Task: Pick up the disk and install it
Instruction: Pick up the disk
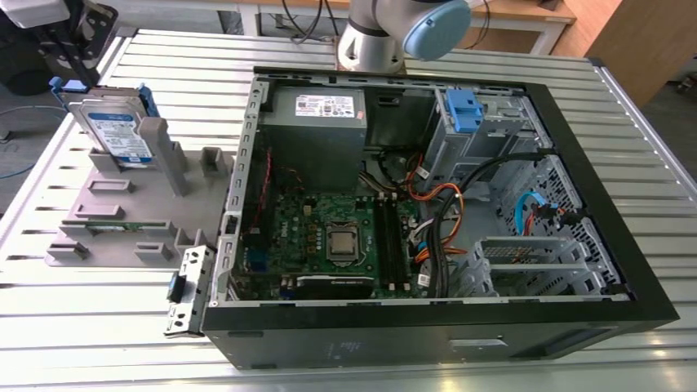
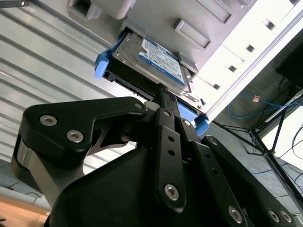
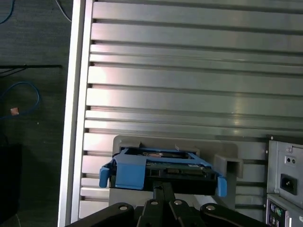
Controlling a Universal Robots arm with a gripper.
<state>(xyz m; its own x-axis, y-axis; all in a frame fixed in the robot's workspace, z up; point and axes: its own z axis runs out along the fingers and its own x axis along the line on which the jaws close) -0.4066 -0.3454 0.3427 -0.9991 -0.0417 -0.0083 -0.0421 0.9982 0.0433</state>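
Disk position: the disk [image 1: 117, 131] stands on edge in a grey holder [image 1: 120, 204] on the desk [image 1: 98, 327], at the exterior view's left, beside the open computer case [image 1: 436, 322].
Fingers: in both wrist views the gripper [image 2: 163, 92] [image 3: 162, 187] has its fingers drawn close together, with the tips at the disk's [image 2: 156, 59] [image 3: 163, 168] blue-framed edge. They probably touch the frame, but whether a thin rib is pinched between them cannot be made out.
Handling (judged): stiff and dense for its size, with smooth metal faces that may slip. Sensitive to knocks.
Hold point (judged): the blue plastic frame along the narrow edges, keeping off the labelled face and the connector end.
Edges: the holder grips the disk's lower end, with one tall grey post near one side; its upper part and labelled face are free.
Open room: bare ribbed desk surrounds the holder except on the side next to the case. Inside the case, cables [image 1: 479, 196] crowd the space near the drive cage [image 1: 490, 131], and the case rim stands raised all round.
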